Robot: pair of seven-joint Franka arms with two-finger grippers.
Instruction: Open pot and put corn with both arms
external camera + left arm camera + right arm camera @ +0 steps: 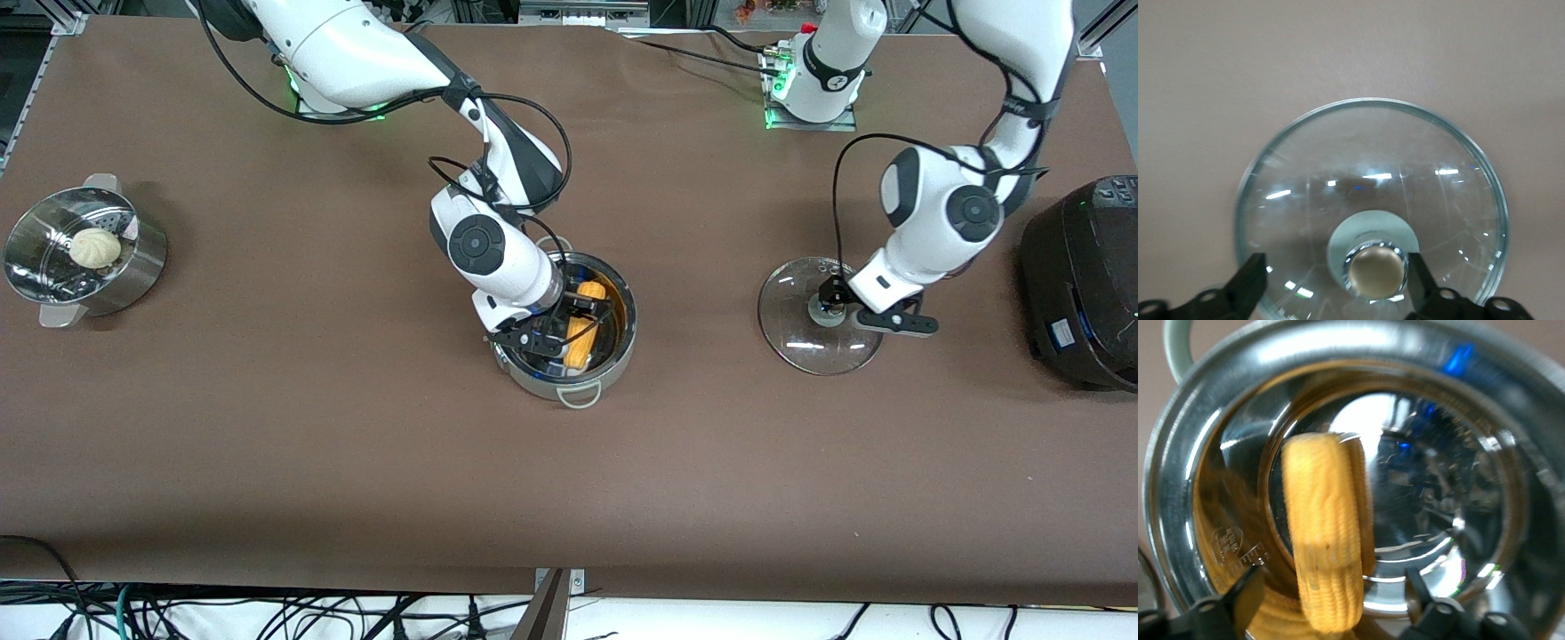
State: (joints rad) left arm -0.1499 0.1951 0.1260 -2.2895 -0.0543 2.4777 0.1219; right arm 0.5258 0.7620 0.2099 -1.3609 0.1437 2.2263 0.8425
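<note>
Down inside the pot (613,356) at mid-table we've got the corn cob (582,336) lying on the shiny base, and the right gripper (569,324) is low over it with its fingers (1238,600) spread apart on either side, gripping nothing. Toward the left arm's end of the table we see the glass lid (800,342) flat on the brown table (356,444), the left gripper (845,311) right at its tan knob (1377,270), fingers (1248,283) parted and clear of it. Out at the table's ends sit a steamer pan (133,267) with a white bun (94,247) and a black rice cooker (1085,284).
</note>
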